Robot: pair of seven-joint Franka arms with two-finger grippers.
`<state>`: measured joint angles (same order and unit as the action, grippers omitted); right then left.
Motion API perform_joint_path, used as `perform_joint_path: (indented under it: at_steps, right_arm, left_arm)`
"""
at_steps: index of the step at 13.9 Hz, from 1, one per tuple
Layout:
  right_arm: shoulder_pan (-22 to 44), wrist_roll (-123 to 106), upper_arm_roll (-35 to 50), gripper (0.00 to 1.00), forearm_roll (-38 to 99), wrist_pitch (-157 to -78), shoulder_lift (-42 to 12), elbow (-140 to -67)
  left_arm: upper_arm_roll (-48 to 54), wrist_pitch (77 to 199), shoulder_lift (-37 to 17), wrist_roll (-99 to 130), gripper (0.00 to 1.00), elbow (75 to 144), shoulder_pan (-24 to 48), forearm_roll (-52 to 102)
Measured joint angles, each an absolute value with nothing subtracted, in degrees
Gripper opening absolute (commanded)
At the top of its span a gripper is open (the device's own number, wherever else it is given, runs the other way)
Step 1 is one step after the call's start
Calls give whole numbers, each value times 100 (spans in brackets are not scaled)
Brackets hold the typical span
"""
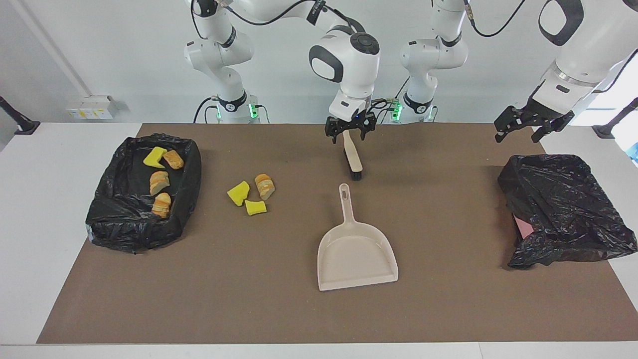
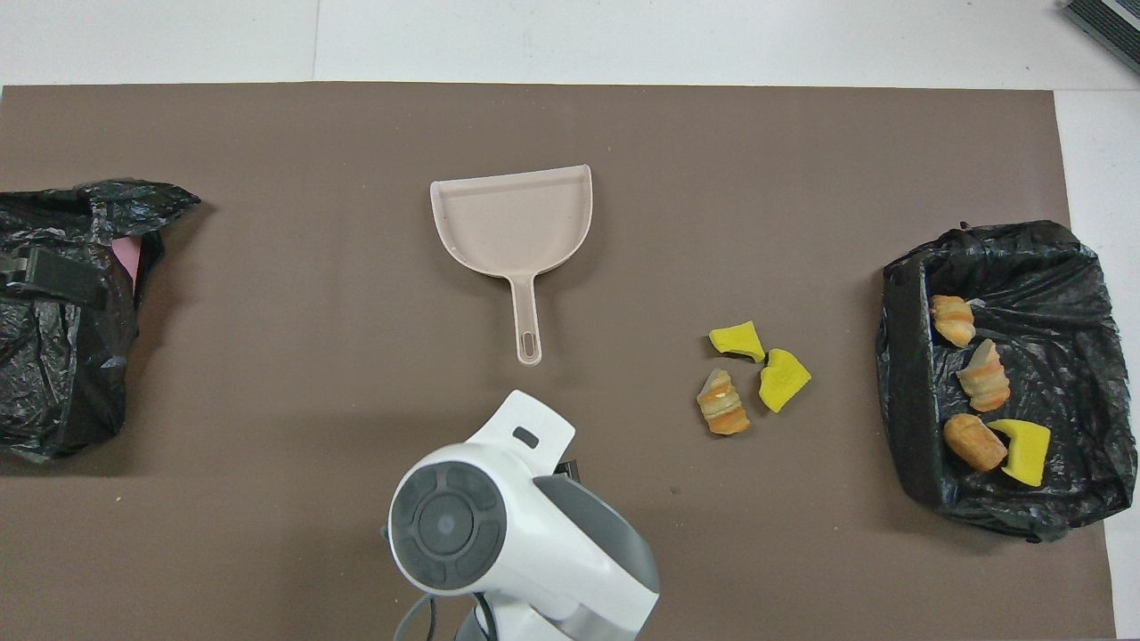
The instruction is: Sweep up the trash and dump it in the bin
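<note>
Over the brush (image 1: 353, 158), the right gripper (image 1: 350, 130) is hanging open, empty. The left gripper (image 1: 528, 126) is waiting open above a black bag (image 1: 563, 209). Three trash pieces (image 1: 251, 194) are lying beside the dustpan (image 1: 356, 254).

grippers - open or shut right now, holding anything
Right gripper: open, empty, up over the brush.
Left gripper: open, empty, waiting above the black bag at its end of the table.

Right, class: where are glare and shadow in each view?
Facing view: white glints on the crinkled black plastic bag; the beige plastic dustpan casts little shadow. Overhead view: glints on the black-lined bin; soft shadow on the brown mat.
</note>
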<state>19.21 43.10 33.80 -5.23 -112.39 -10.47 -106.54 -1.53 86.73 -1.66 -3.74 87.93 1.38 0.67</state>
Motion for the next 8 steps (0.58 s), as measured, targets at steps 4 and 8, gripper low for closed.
perform_joint_path:
  at_steps: [4, 8]
  right_arm:
    - [2307, 4093, 3387, 100, 14, -12005, -372, -11984]
    - [2486, 4092, 3384, 100, 69, -12732, -297, -12681]
  left_arm:
    - [-137, 8673, -166, -373, 100, 8793, 206, 67]
    - [-120, 8673, -168, -376, 100, 8797, 216, 116]
